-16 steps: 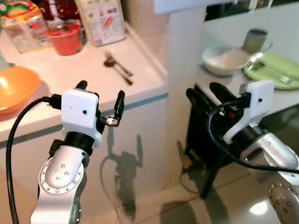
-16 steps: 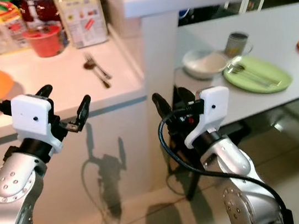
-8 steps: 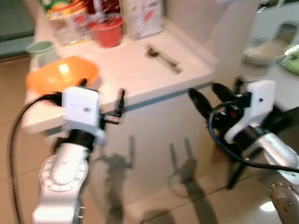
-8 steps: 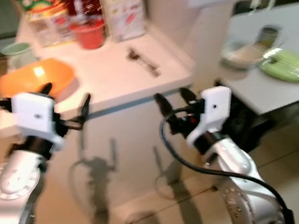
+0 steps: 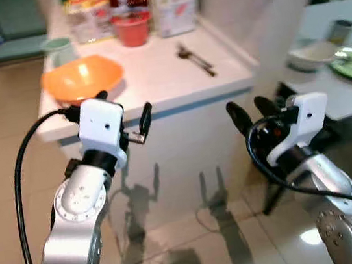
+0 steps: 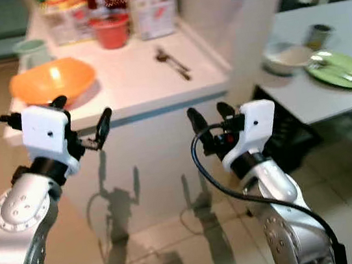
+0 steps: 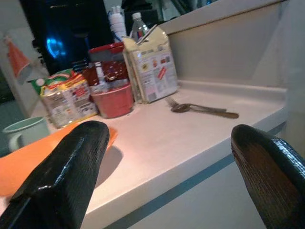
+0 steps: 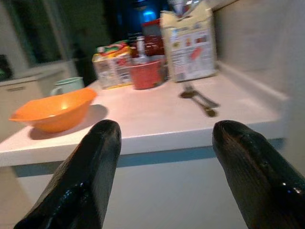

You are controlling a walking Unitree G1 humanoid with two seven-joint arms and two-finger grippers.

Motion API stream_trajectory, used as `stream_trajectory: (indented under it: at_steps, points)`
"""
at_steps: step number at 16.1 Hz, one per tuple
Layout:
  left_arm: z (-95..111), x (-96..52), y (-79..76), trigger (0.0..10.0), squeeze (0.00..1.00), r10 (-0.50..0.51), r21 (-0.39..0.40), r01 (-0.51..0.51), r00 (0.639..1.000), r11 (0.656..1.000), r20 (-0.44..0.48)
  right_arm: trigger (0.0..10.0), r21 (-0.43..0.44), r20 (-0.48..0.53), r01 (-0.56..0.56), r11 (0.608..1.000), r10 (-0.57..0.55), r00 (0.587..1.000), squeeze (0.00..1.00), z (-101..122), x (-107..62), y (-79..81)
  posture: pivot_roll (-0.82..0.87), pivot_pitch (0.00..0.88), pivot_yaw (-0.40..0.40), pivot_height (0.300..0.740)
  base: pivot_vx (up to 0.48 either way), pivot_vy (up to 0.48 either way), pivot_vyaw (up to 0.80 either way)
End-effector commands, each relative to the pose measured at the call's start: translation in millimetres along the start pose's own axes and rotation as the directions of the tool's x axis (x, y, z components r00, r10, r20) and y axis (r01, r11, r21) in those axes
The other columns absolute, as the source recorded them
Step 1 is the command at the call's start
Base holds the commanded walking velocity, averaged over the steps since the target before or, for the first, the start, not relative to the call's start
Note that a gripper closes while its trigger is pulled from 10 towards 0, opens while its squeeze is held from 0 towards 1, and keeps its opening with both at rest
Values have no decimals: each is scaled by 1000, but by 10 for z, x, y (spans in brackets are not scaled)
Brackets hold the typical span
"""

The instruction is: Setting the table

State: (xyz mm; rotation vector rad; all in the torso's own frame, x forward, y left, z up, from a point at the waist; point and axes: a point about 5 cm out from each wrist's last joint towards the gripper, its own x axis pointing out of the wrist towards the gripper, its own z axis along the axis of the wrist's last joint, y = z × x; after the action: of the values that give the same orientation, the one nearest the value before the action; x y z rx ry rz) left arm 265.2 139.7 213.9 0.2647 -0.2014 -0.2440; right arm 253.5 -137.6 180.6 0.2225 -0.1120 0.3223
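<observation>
Robot backed off and swung left, so the white table (image 5: 156,82) with fork and spoon (image 5: 195,59) and orange bowl (image 5: 82,77) sat square ahead, left pincer (image 5: 125,122) and right pincer (image 5: 252,113) both spread, empty, short of it.

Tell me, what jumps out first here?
The orange bowl glows at the near left end of the white counter, with a fork and spoon lying farther right. In front, the left hand and right hand hang open and empty short of the counter's edge.
</observation>
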Motion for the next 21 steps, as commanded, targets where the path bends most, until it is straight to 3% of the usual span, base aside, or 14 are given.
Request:
stream_trajectory:
  at_steps: [1, 12, 17, 21]
  points:
    - [0, 31, 28, 10000, 0, 24, 2, -24, 1000, 1000, -8, 10000, -17, 9, 15, 1000, -15, 1000, 0, 37, 37, -22, 34, 0, -14, 740, 0, 0, 0]
    - [-7, 83, 87, 10000, 0, 73, 8, -73, 997, 997, -14, 10000, -50, 45, 38, 998, -36, 998, 0, 137, 132, -29, 34, 0, -13, 740, 0, 0, 0]
    - [1, 59, 23, 10000, 0, 66, -4, -66, 998, 998, -11, 10000, -66, 31, 3, 998, -1, 1000, 0, 124, 149, -16, 52, 0, -29, 740, 0, 0, 765]
    - [39, 163, 57, 10000, 0, 57, 1, -57, 998, 998, 6, 10000, -69, 43, -3, 998, 6, 999, 0, 144, 233, 26, 40, 0, -20, 740, 0, 0, 800]
